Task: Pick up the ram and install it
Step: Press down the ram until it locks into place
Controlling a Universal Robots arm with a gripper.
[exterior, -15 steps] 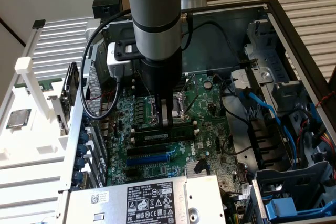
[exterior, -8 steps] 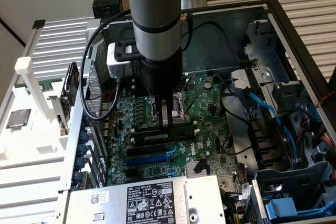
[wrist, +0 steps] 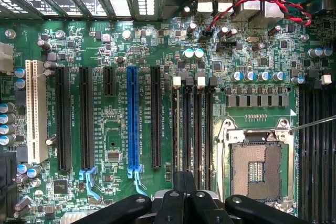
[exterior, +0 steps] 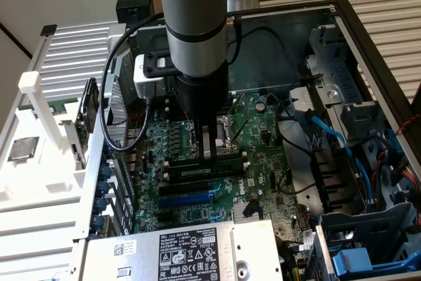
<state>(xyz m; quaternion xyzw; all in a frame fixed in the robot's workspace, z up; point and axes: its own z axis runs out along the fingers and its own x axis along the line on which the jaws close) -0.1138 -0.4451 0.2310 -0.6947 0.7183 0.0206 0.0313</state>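
The ram point(exterior: 227, 156) is a long dark-green stick standing on edge in one of the black memory slots of the motherboard point(exterior: 263, 162), inside the open computer case. My gripper point(exterior: 209, 153) comes straight down onto the middle of the stick's top edge, fingers shut together. I cannot tell whether they pinch the board or only rest on it. In the wrist view the shut gripper point(wrist: 184, 182) sits at the end of the row of memory slots point(wrist: 192, 129), beside the open processor socket point(wrist: 257, 166).
A blue expansion slot point(exterior: 187, 199) and black slots lie near the ram. The power supply point(exterior: 177, 251) borders the board at the front. Blue and black cables point(exterior: 329, 136) and drive bays fill the exterior view's right. A square silver chip point(exterior: 23, 148) lies on the white tray outside.
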